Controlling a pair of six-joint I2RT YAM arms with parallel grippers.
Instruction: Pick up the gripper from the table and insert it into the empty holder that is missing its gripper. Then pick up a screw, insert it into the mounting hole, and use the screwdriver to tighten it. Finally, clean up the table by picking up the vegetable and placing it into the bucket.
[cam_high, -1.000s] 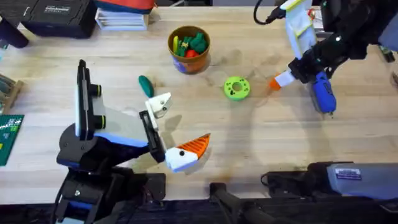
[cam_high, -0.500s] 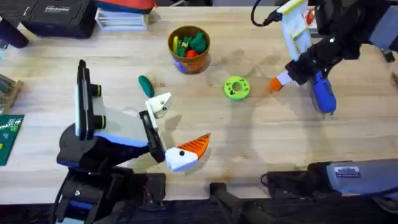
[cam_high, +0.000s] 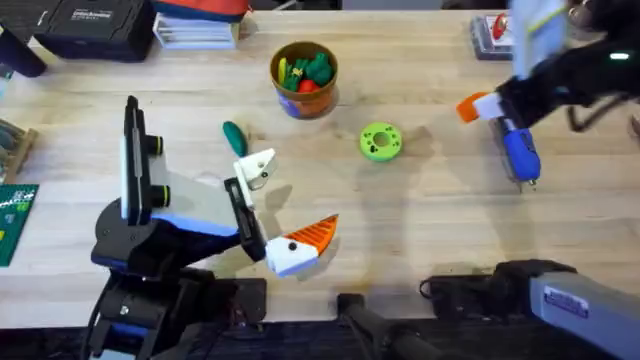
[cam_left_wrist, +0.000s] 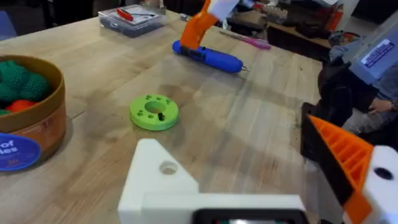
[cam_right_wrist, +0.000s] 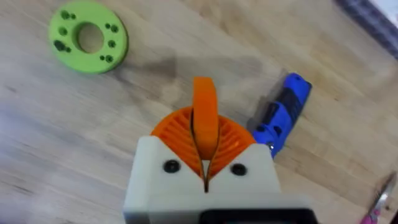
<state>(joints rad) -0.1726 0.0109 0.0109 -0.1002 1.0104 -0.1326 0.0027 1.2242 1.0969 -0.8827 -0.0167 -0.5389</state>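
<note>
Gripper (cam_right_wrist: 204, 115) clenched in your right claw (cam_right_wrist: 204, 155), lifted off the worktop (cam_high: 420, 220); carry it to the holder (cam_high: 257, 168) on the released left claw (cam_high: 285, 210).

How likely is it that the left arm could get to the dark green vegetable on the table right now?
Probably yes. The vegetable lies in the open just beyond the left hand, with bare table around it. The hand's fingers stand apart and hold nothing, and the right hand is far off, shut on the gripper.

A pale wooden table (cam_high: 420, 230) with visible plank seams carries a black case (cam_high: 90, 25) and stacked books (cam_high: 197, 28) along its far edge, a clear plastic box (cam_left_wrist: 132, 18) at one corner, and a green circuit board (cam_high: 12, 220) near its left edge
</note>
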